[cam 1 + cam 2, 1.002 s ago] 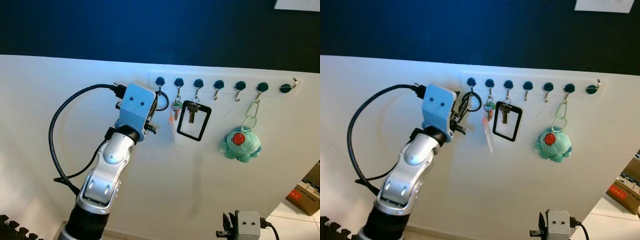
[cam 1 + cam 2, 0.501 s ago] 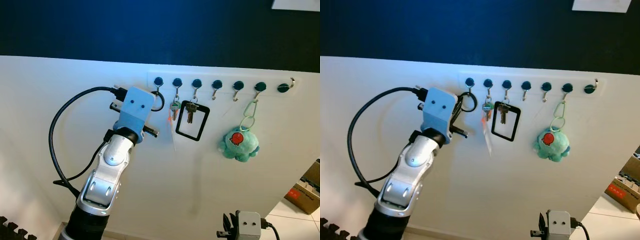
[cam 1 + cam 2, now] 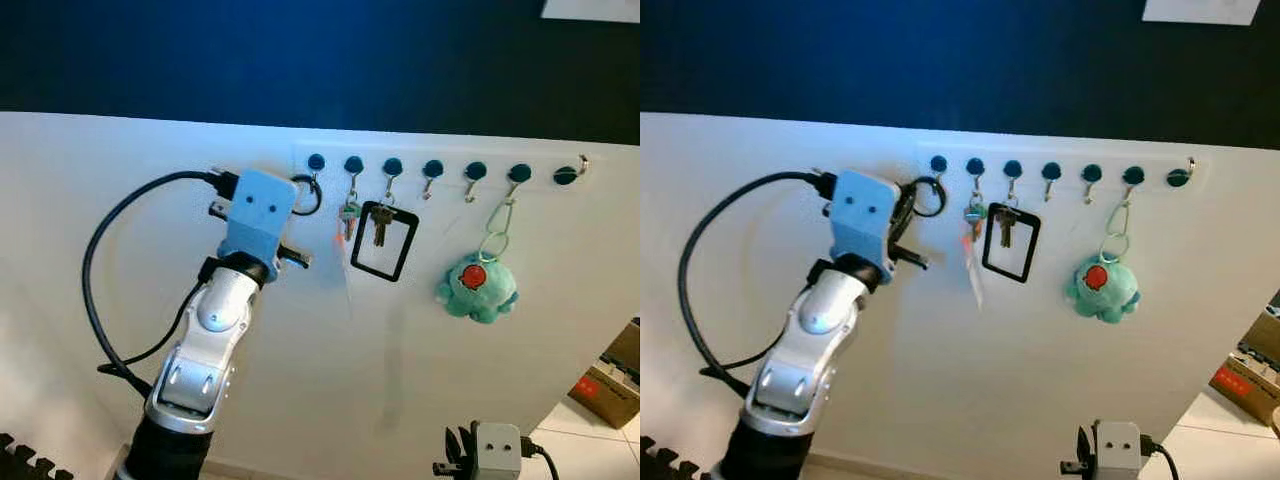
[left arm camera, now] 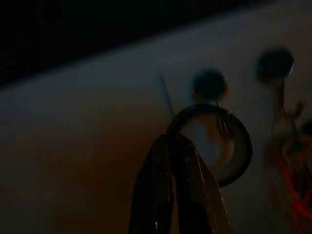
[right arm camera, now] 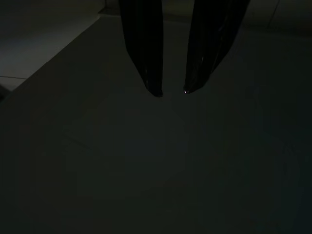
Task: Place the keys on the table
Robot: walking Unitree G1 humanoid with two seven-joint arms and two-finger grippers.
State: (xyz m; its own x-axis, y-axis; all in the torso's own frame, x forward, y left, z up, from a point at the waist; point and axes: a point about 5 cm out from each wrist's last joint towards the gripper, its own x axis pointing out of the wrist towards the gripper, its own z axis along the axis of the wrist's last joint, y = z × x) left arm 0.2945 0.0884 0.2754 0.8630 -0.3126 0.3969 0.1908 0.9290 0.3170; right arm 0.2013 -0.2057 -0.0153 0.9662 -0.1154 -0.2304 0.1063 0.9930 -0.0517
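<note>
At the hook rail (image 3: 440,170) on the white wall, the left gripper (image 3: 290,215) is raised to the rail's leftmost hook (image 3: 316,163), its fingers pressed together on the dark ring (image 4: 214,141) hanging there. The keys (image 3: 365,222), with a black rectangular frame (image 3: 383,243), hang long axis vertical from the next two hooks, just beside the ring on the side away from the left arm. A green plush toy (image 3: 478,288) hangs further along. The left arm is much the nearer; the right gripper (image 5: 171,91), fingers slightly apart, hangs idle well below the rail. Judged: reaching the keys needs a short shift along the rail.
</note>
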